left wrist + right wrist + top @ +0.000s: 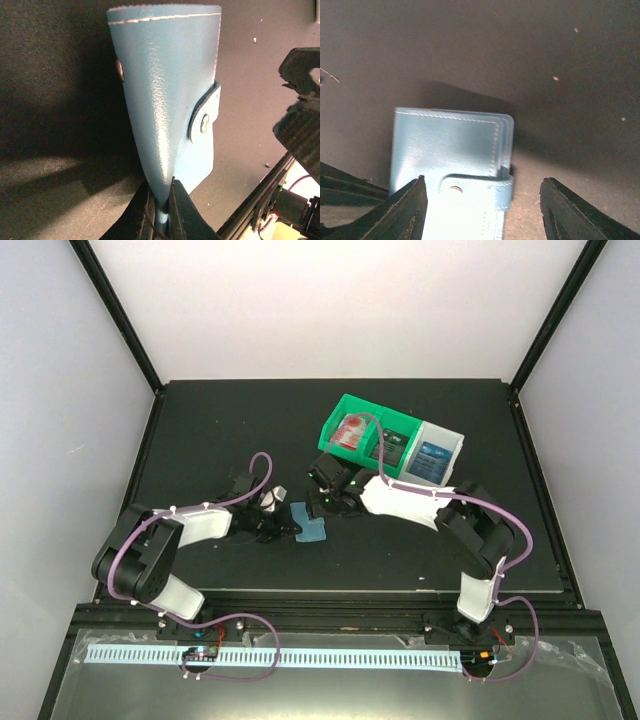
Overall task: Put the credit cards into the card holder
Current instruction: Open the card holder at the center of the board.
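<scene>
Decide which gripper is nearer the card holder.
Left. The left gripper is pinched on the card holder at its edge, touching it. The right gripper hangs open over it, jaws either side, not gripping.

No word, number or brand can be read in any view. The card holder [165, 100] shows plain blue leather, stitching and a bare metal snap [204, 123] (no stamp on it can be made out). From above, the blue credit card [434, 458] in the white bin [452, 438] carries pale print and the red-and-white card [349, 432] in the green bin [346, 399] some marking, both too small to read. The white strip [270, 658] along the near rail bears a row of tiny marks, none legible.
</scene>
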### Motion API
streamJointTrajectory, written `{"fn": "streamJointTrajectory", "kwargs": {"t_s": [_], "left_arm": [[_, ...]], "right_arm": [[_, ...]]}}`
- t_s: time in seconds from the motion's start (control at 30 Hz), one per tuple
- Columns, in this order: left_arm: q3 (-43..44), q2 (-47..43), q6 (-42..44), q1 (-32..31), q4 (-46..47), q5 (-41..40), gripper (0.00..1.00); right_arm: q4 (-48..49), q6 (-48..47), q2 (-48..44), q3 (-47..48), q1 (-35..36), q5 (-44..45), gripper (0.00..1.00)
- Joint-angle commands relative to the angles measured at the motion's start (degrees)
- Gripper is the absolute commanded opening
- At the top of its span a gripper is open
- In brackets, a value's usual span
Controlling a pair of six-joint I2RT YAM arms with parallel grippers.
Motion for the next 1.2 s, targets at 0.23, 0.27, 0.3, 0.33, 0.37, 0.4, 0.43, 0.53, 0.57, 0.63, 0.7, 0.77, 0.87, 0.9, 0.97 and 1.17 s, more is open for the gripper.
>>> {"fn": "streamJointTrajectory", "kwargs": {"t_s": [0.23, 0.27, 0.3, 0.33, 0.37, 0.4, 0.43, 0.53, 0.57, 0.63, 0.7, 0.77, 0.87, 0.9, 0.97, 1.17], "left_arm": [[0.95, -3.54, 0.44, -0.10, -1.02, 2.27, 0.01], [0.87, -3.79, 0.34, -0.11, -1.03, 2.33, 0.01], [0.86, -3.99, 0.32, -0.10, -1.22, 2.26, 0.02], [0.82, -4.26, 0.39, -0.10, -1.31, 2.22, 0.02], [0.78, -4.42, 0.43, -0.07, -1.47, 2.14, 0.02], [0.77, -4.66, 0.41, -0.11, -1.69, 2.04, 0.02], [0.77, -4.86, 0.43, -0.11, -1.87, 1.82, 0.02], [0.77, -5.34, 0.52, -0.11, -2.58, 1.10, 0.02], [0.77, -5.51, 0.52, -0.09, -2.76, 0.81, 0.02], [0.77, -5.80, 0.47, -0.11, -3.06, 0.54, 0.02], [0.77, -6.03, 0.65, -0.11, -3.37, 0.15, 0.01], [0.77, -6.16, 0.77, -0.07, -3.84, -0.08, 0.01], [0.69, -6.42, 0.87, -0.07, -4.12, -0.27, 0.01], [0.69, -6.50, 0.92, -0.04, -4.17, -0.25, 0.02], [0.69, -6.68, 1.04, -0.04, -4.40, -0.31, 0.02], [0.77, -6.68, 1.22, -0.07, -4.68, -0.17, 0.02]], "right_arm": [[-6.10, -1.37, 5.37, 6.93, 6.06, 6.94, 0.66], [-6.42, -1.08, 5.81, 7.22, 6.21, 7.20, 0.65], [-7.00, -0.68, 6.14, 7.45, 6.24, 7.41, 0.64], [-7.54, -0.12, 6.49, 7.57, 6.25, 8.00, 0.62], [-8.43, 0.45, 6.57, 7.62, 6.25, 8.69, 0.60], [-8.92, 1.03, 6.60, 7.50, 6.24, 9.50, 0.57], [-9.51, 1.61, 6.52, 7.26, 6.22, 10.59, 0.55], [-11.93, 3.75, 5.97, 6.54, 6.25, 15.22, 0.51], [-12.91, 4.48, 5.77, 6.22, 6.25, 17.02, 0.50], [-14.80, 6.18, 5.42, 6.05, 6.18, 20.38, 0.48], [-16.55, 7.66, 5.00, 5.98, 6.16, 23.69, 0.46], [-17.98, 8.82, 4.55, 6.11, 6.16, 26.94, 0.44], [-19.94, 10.19, 4.26, 6.46, 6.13, 30.32, 0.39], [-20.50, 10.51, 4.15, 6.48, 6.11, 31.29, 0.34], [-20.64, 10.95, 3.68, 6.17, 6.08, 32.42, 0.31], [-10.71, 7.17, -0.54, 2.54, 5.44, 21.56, 0.38]]}}
